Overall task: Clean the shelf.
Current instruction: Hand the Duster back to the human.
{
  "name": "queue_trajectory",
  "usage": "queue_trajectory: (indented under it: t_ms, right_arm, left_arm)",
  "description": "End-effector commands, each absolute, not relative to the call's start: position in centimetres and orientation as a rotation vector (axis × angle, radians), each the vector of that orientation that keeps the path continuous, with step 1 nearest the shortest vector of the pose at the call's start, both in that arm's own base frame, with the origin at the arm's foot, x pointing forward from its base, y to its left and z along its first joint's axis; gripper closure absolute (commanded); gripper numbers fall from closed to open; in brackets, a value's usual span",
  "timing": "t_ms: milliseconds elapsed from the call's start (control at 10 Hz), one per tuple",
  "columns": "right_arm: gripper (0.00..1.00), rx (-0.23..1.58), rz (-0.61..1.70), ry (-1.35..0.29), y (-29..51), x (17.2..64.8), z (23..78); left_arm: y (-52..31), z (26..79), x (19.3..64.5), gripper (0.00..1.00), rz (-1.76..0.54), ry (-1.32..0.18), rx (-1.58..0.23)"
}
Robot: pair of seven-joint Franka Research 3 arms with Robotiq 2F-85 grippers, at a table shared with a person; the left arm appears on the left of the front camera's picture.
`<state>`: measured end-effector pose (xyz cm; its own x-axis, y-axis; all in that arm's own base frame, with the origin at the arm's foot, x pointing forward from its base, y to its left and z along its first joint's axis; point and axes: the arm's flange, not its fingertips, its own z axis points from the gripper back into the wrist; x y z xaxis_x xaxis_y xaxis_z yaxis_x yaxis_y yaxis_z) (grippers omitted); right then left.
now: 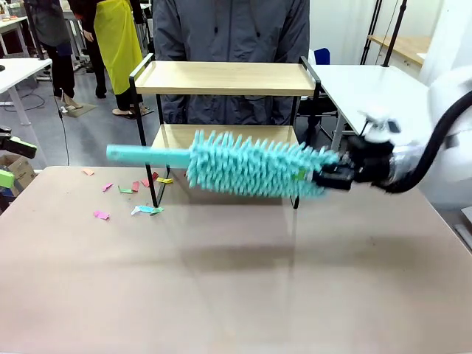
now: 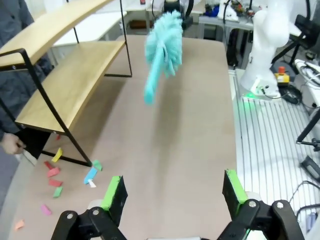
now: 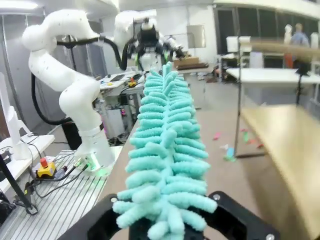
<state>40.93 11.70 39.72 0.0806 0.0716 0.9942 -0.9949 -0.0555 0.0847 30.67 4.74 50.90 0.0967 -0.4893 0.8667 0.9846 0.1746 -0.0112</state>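
The shelf is a small two-tier rack of light wooden boards on a thin black frame, standing at the far middle of the table. My right gripper is shut on the fluffy end of a teal duster. The duster hangs level in front of the lower board, its handle pointing left. In the right wrist view the duster runs away from the right gripper, with the shelf blurred to its right. My left gripper stands open over the table, well away from the duster and the shelf. The left gripper sits at the picture's left edge.
Several coloured paper scraps lie on the table by the shelf's left legs, and the same scraps show in the left wrist view. A person in a grey jacket stands right behind the shelf, one hand near its end.
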Motion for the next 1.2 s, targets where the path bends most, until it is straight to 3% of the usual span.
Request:
queue_trajectory:
  t_ms: [0,300,500,800,1100]
  right_arm:
    - [0.83,1.154,1.193,-1.151,10.0,39.8,46.8]
    - [0.83,0.96,1.125,-1.304,6.4,38.3,56.6]
    - [0.83,0.865,0.923,-1.409,2.7,38.1,60.6]
    - [0.83,0.636,0.537,-1.583,-4.1,36.8,61.7]
    - [0.83,0.436,0.253,-1.533,-8.6,36.6,58.9]
  left_arm:
    - [4.7,51.1,30.7,0.0,-1.25,-0.888,-0.75]
    - [4.7,51.1,30.7,0.0,-1.25,-0.888,-0.75]
    - [4.7,51.1,30.7,0.0,-1.25,-0.888,-0.75]
    - [4.7,51.1,30.7,0.0,-1.25,-0.888,-0.75]
    - [4.7,51.1,30.7,0.0,-1.25,-0.888,-0.75]
